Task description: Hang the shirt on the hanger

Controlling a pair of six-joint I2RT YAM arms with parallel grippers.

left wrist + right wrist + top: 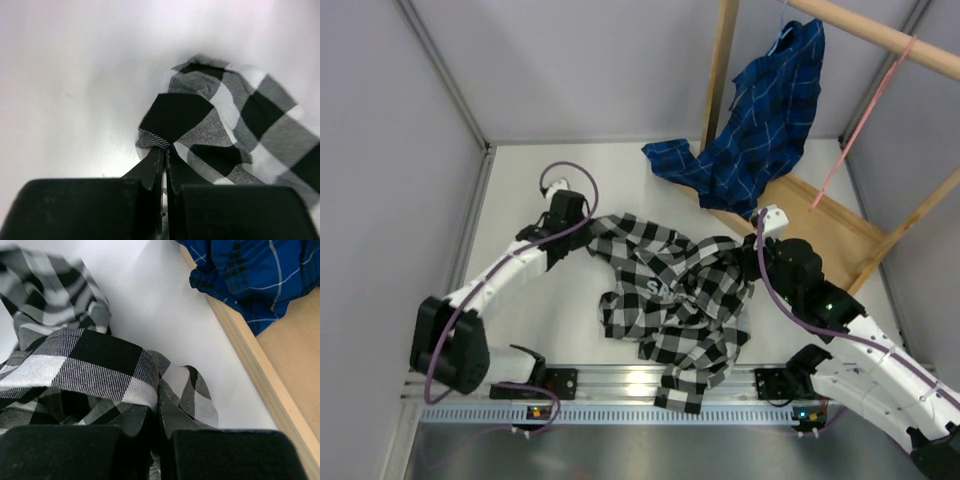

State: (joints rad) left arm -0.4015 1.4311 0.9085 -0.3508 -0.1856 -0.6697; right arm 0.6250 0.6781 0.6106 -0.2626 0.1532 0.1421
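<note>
The shirt [675, 300] lies crumpled on the white surface [520, 300] between the two arms, one tail trailing to the near edge. The left end effector [584, 224] sits at the shirt's far left corner. Its jaws are pressed together on a fold of checked cloth, and the rest of the garment spreads away to its right. The right end effector [750, 243] is at the opposite, far right side of the heap, with the bulk of the fabric to its left. It too is clamped narrow on the cloth.

The hanger [865, 118] shows only from above: a thin pink wire slanting down from the wooden rod [880, 35], beyond and to the right of the right end effector, well apart from the shirt. A blue plaid shirt [765, 120] drapes from the same frame, its hem touching the surface.

The left wrist view shows the pinch itself (fingers nearly meeting at the cloth's striped edge). The right wrist view shows check fabric bunched over and between its closed jaws, with the wooden base board [280, 370] and the blue hem to the right.
</note>
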